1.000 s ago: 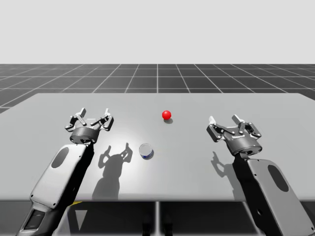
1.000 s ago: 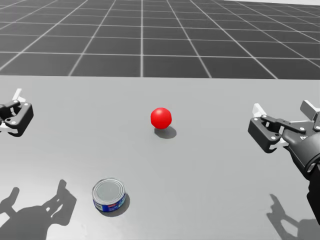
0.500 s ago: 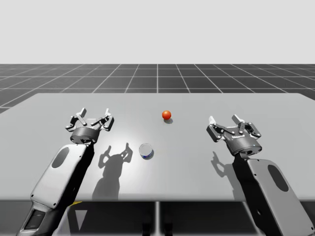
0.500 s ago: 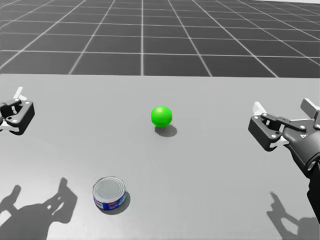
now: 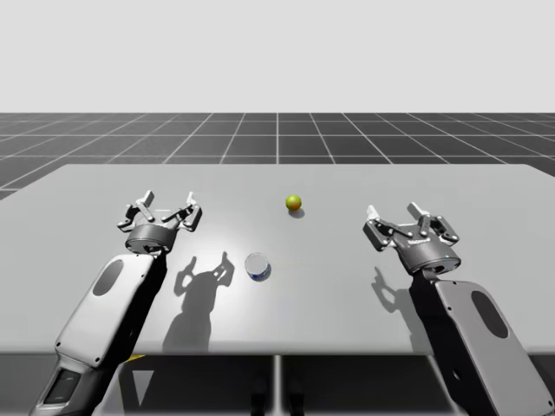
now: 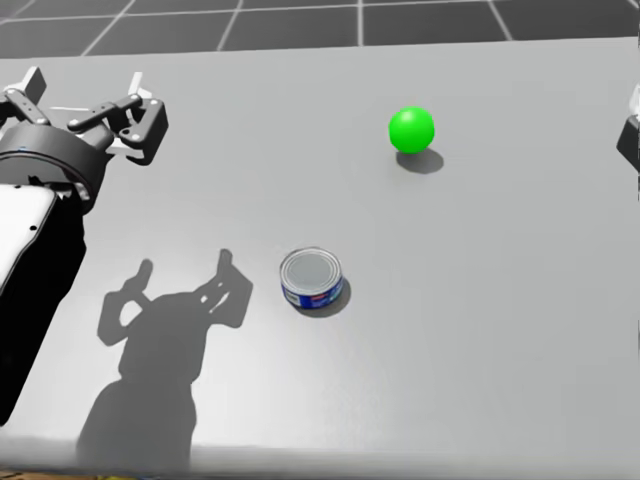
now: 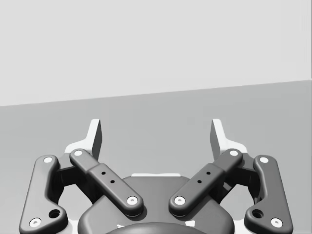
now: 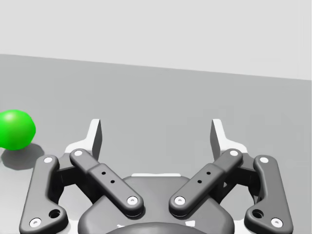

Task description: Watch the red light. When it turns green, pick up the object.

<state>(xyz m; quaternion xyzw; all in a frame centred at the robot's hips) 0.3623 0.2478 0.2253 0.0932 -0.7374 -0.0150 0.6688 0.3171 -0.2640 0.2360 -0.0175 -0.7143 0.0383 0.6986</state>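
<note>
**1. Light** [image 6: 411,130]. Ball on the far middle of the counter [image 5: 347,295]. It is green in the head and right wrist views and more yellow-green in the high view. Judged to be the go signal.

**2. Can** [image 6: 311,278]. Short round tin with a silver lid and a blue band, standing upright. It sits nearer to me than the light and apart from it. It is between the two arms, closer to the left one, and nothing touches it.

**3. Left gripper** [image 7: 156,131]. Fingers spread wide with nothing between them. It is held above the counter, off to the can's left and a little beyond it.

**4. Right gripper** [image 8: 156,131]. Also wide open and empty, well apart from the can. The light lies ahead of it and off to one side.

**5. Step in hand (judgement).** The reach for the can, not yet begun. The left arm looks the better choice because it is nearer.

**6. Handling notes (judgement).**
- Bring the gripper over the lid's centre with the fingers pointing down and spread wider than the can.
- The can is low and offers little wall, so descend until the fingertips flank it below the rim.
- Stop short of pressing into the counter.
- Close evenly from both sides, or the round wall may slip out sideways.
- Lift straight up, keeping clear of the light.
</note>
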